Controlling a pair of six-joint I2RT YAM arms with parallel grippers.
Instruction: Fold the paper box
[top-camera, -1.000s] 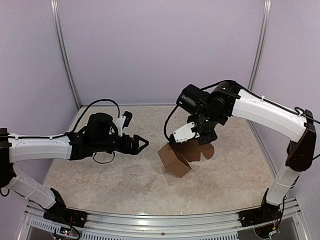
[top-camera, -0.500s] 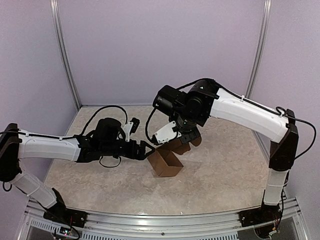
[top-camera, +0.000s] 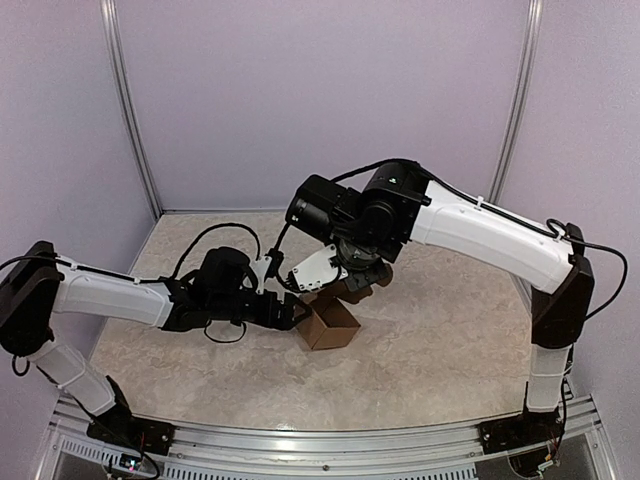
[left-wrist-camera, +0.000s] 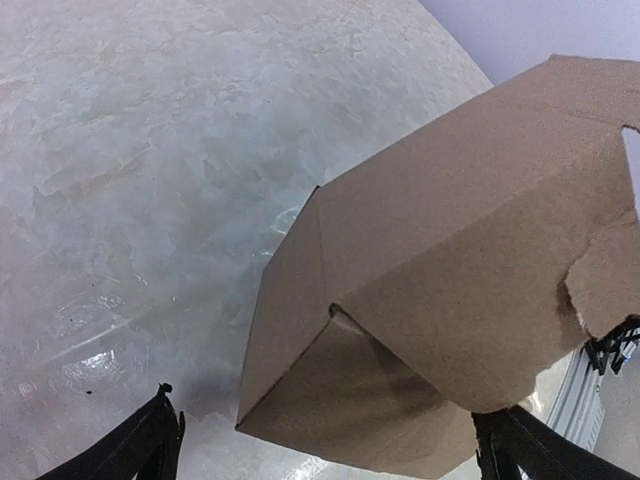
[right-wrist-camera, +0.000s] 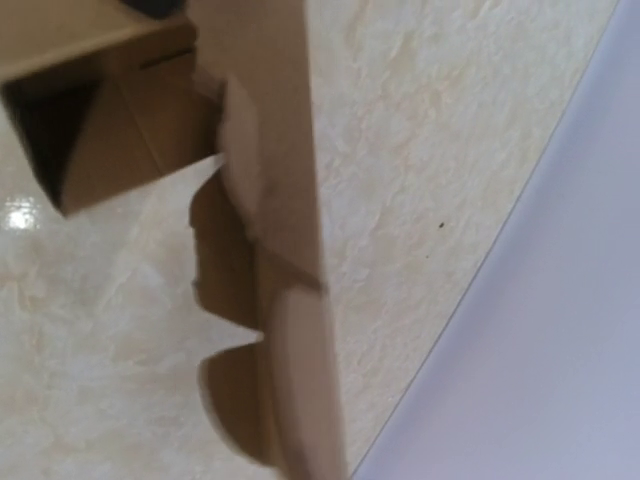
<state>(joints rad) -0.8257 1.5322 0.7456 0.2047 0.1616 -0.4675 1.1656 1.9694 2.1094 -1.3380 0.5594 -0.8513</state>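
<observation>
The brown cardboard paper box (top-camera: 328, 322) stands as a cube, and I judge its top flaps (right-wrist-camera: 240, 300) are not yet closed. My left gripper (top-camera: 293, 313) gapes beside it; for the right gripper (top-camera: 353, 286) I cannot tell.

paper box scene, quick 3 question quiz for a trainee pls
1. True or false: the paper box lies as a flat sheet.
2. Top view: the right gripper is at: A) the box's raised flaps B) the left arm's base C) the front rail
3. Left wrist view: is the left gripper open or shut?

Key: 1 false, it stands as an open-topped box; 2 A; 3 open, a finger on either side.
</observation>
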